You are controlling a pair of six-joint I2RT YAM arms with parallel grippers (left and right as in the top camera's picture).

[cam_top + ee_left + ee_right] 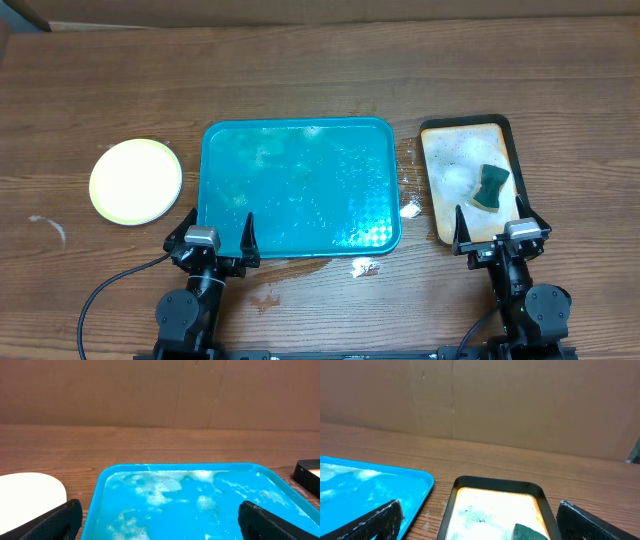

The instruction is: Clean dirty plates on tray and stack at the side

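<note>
Wooden table (320, 70), brown cardboard wall (150, 390) behind; nearest, left gripper (220, 222) spread wide and empty, straddling the near left corner of the teal tray (300, 122); right gripper (490, 215) likewise wide and empty, at the near edge of a dark-rimmed beige tray (432, 133); just ahead of the right gripper, green sponge (490, 186) beside white foam (455, 180); ahead of the left gripper, wet suds (160, 487) across the teal tray; further left of that gripper, apart from the tray, plates (136, 181) in one pile, pale yellow-green on top.

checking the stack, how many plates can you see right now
1: a pale yellow-green plate on the table, left of the teal tray. None lie in the tray. Others may be stacked under it, hidden from above.
</note>
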